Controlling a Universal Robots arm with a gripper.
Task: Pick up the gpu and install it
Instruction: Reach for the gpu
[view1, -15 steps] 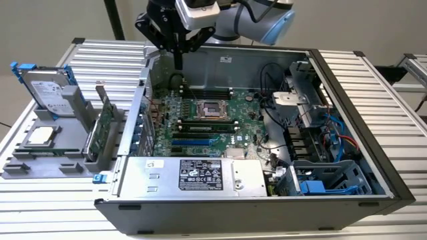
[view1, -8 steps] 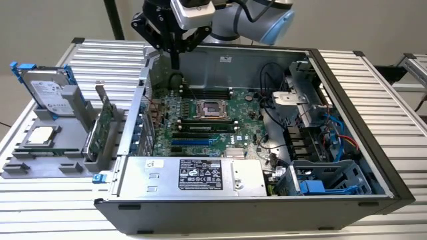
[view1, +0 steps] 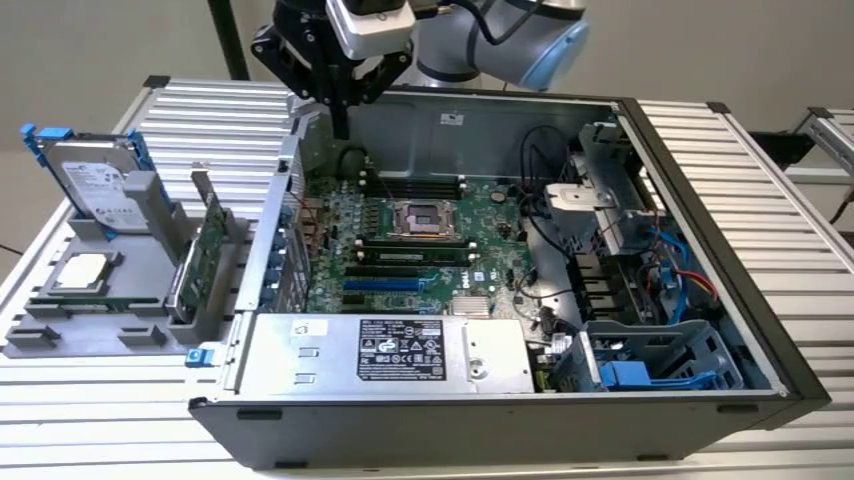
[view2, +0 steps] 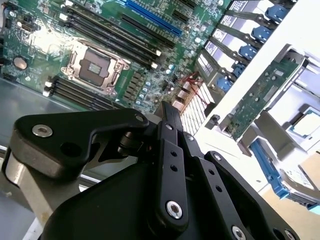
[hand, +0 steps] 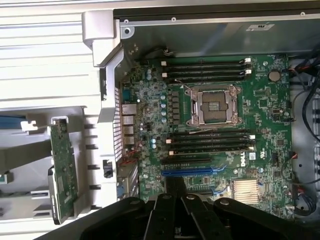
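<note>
The arm hangs from above, end effector pointing straight down over the open computer case — pressed together, empty. One gpu stands upright in the grey holder beside the case.

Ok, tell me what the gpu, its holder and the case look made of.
gpu: green circuit board, slightly glossy laminate dotted with small soldered parts; the pale end piece looks like metal, though that is less sure.
holder: matte, even grey with moulded slots and steps; probably plastic.
case: flat grey sheet with a dull sheen and folded edges; likely steel.
</note>
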